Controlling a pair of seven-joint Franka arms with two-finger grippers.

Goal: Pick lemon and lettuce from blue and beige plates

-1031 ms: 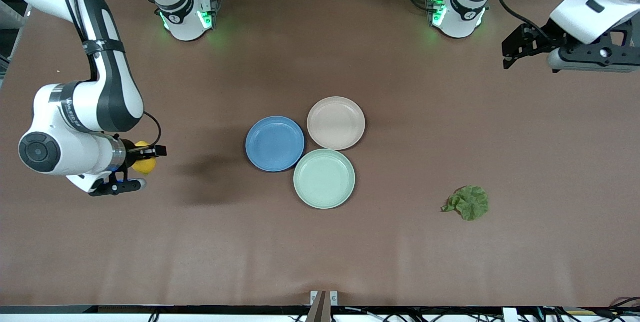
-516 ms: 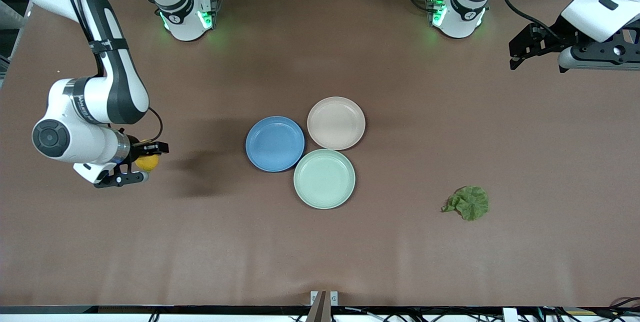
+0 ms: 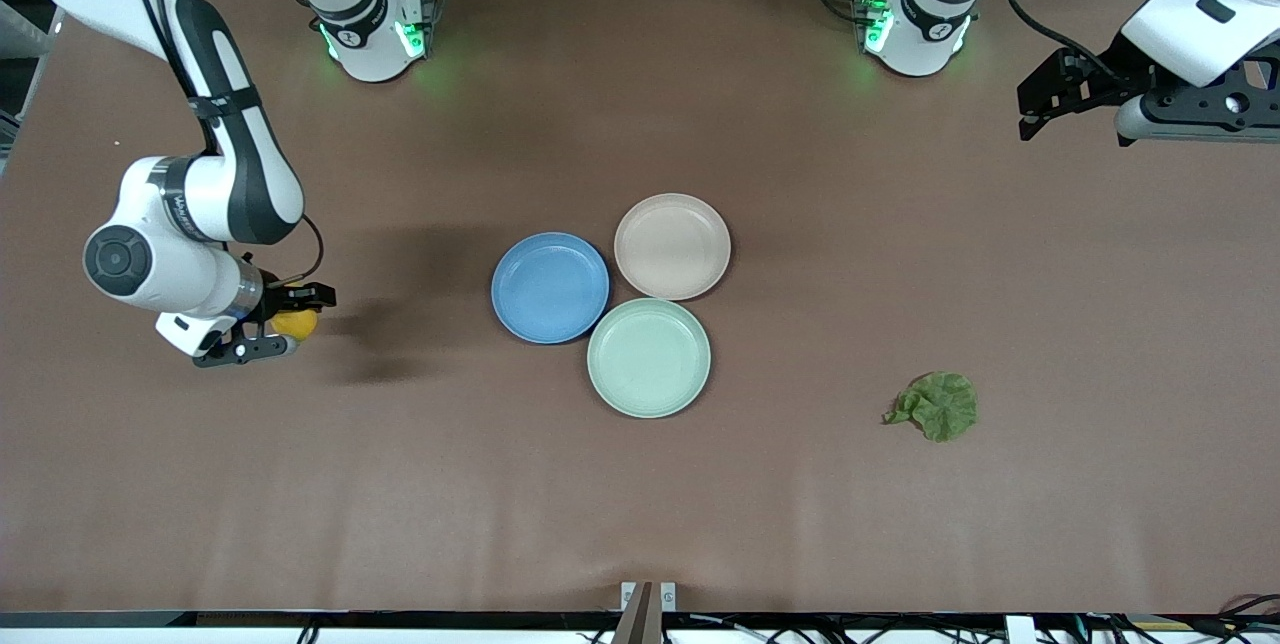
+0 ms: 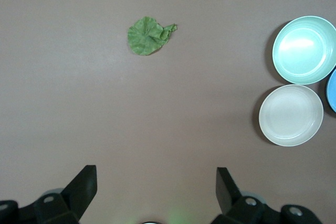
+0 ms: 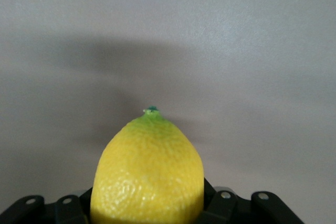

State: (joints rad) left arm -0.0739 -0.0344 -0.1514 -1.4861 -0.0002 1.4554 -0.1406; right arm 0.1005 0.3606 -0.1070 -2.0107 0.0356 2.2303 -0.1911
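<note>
Lowest in the front view, at lower right, the lettuce [image 3: 937,406] lies crumpled on the bare brown table [image 3: 640,504], toward the left arm's end and well apart from every plate; it has not moved over the last second. Higher up, near the middle of the frame, three plates sit in a tight cluster exactly as before: the mint-green plate [image 3: 649,357] nearest the camera, the blue plate [image 3: 550,287] just above it toward the right arm's end, and the beige plate [image 3: 672,246] farthest of the three; all three are bare. At about the blue plate's height, at the left edge of the frame, the right gripper [image 3: 285,322] has its fingers clenched on the lemon [image 3: 295,324], low over the bare table and well apart from the plates. Compared with a second ago the right arm's wrist has shifted up and inward in the frame, and the lemon has gone slightly that way with it. The right wrist view shows the lemon [image 5: 148,174] filling the lower middle, its green tip pointing away, the dark fingers at its sides. In the upper right corner the left gripper [image 3: 1035,106] waits over the table's edge, fingers released and holding nothing; it has edged a little toward the frame's right border since a second ago.
</note>
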